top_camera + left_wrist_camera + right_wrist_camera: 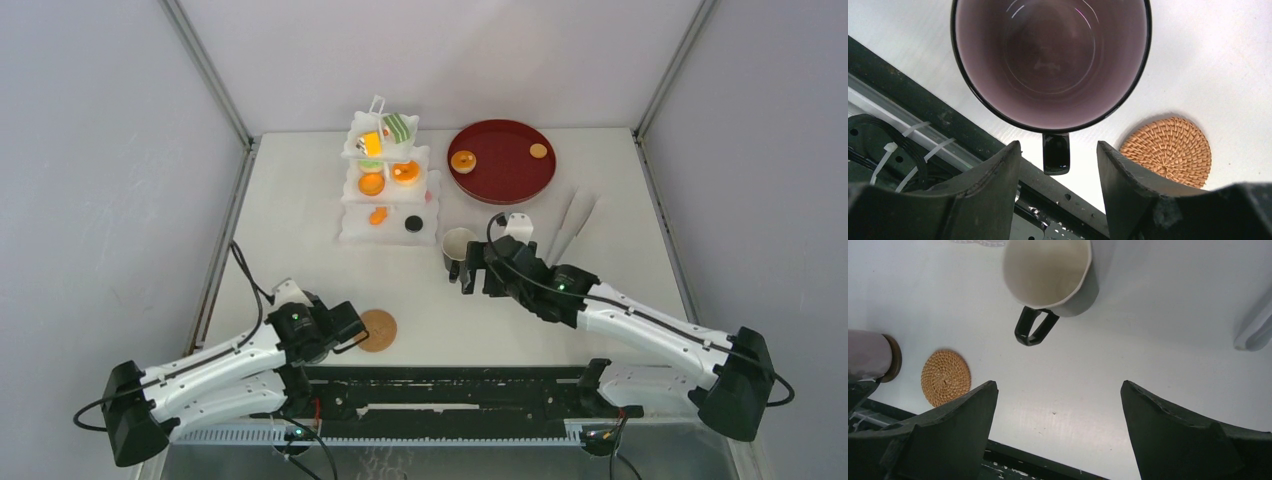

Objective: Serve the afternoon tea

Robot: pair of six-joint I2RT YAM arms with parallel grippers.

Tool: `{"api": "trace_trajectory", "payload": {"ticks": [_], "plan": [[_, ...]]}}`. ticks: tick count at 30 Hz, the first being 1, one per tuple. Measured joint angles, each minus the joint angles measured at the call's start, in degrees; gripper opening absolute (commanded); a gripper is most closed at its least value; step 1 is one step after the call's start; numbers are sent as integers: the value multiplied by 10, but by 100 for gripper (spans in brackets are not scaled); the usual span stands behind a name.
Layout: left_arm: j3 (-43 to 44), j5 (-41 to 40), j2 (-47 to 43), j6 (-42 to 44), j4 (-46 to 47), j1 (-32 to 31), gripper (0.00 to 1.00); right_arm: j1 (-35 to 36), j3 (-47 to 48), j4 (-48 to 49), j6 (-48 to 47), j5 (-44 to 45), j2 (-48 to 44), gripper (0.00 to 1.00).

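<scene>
The mauve mug (1050, 60), with a black rim and handle, fills the left wrist view. My left gripper (1058, 148) is open, its fingers either side of the handle without touching it. In the top view the left gripper (340, 328) hides this mug. One brown coaster (378, 330) lies bare just right of it. In the right wrist view the mauve mug (865, 360) rests on a second coaster (894, 365). My right gripper (478, 272) is open and empty just short of the grey mug (458, 245), whose handle (1033, 332) points toward it. The white three-tier stand (390, 225) holds orange, green and yellow pastries.
A dark red round tray (505, 175) at the back right holds two orange pastries (463, 160). Metal tongs (570, 230) lie right of the grey mug. A black rail (450, 385) runs along the near table edge.
</scene>
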Motion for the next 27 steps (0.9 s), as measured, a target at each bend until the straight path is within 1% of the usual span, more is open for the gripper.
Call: {"api": "trace_trajectory", "payload": {"ticks": [5, 8, 12, 16, 20, 24, 27], "plan": [[3, 18, -17, 29, 6, 0, 65, 42, 19, -12, 47, 39, 39, 100], [13, 30, -36, 47, 0, 0, 65, 52, 21, -12, 56, 46, 63, 100], [33, 38, -63, 59, -17, 0, 66, 61, 30, -8, 56, 44, 101, 97], [55, 39, -80, 73, -32, 0, 70, 65, 56, -4, 60, 46, 142, 96], [73, 39, -80, 109, -46, 0, 70, 69, 109, -13, 82, 63, 195, 95], [99, 40, -101, 153, -60, 0, 71, 70, 149, -15, 103, 76, 249, 90], [122, 40, -129, 191, -65, 0, 71, 66, 160, -19, 116, 79, 281, 83]]}}
